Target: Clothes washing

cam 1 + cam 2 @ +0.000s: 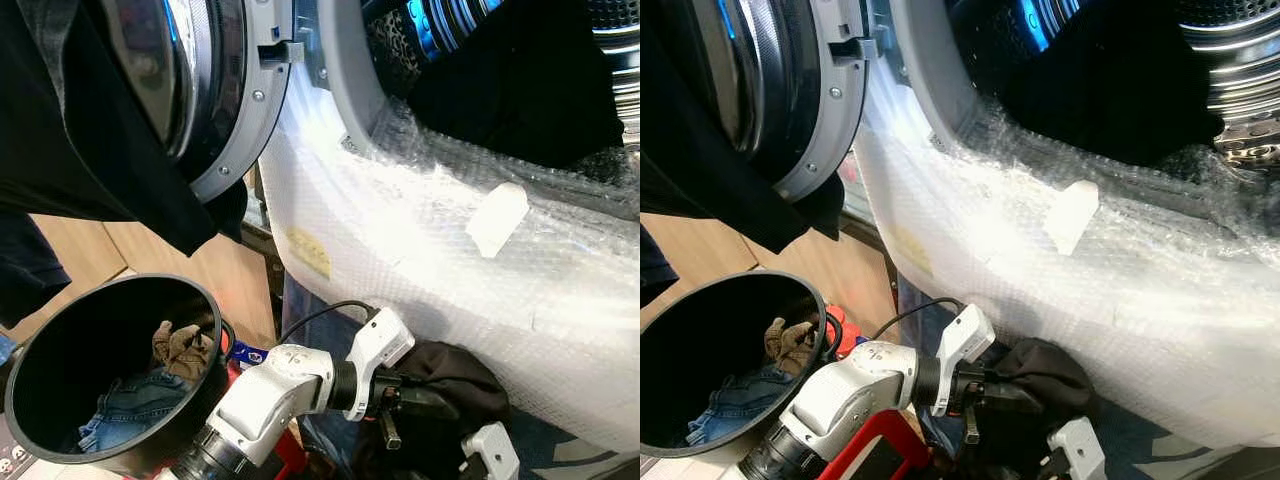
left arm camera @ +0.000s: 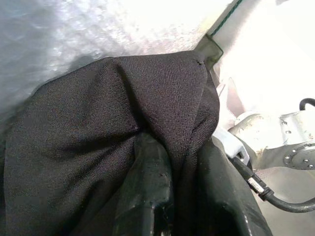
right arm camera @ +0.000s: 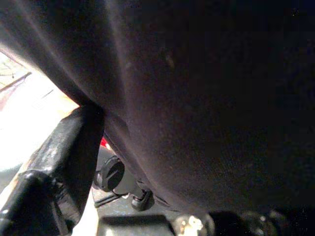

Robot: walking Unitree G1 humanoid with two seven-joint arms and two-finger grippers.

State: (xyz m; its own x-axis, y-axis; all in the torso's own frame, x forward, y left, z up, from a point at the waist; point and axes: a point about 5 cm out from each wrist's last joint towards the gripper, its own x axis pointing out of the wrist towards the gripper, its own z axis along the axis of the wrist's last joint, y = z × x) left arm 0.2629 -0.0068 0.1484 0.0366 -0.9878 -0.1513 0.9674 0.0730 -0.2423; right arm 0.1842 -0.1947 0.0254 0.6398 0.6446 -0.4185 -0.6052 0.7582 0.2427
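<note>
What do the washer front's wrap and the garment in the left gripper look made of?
Wrap: clear plastic bubble wrap, glossy, by the small bubble pattern. Dark garment: black woven or knit fabric, matte, with fine ribbed weave showing up close; fibre cannot be told. Left gripper is pinching it.

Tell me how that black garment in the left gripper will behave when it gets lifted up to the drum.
The black garment is probably floppy: it folds and bunches around the left gripper fingers, so it should droop and trail. It looks like thin knit, so likely light. It may snag or drag on the bubble wrap covering the washer front.
</note>
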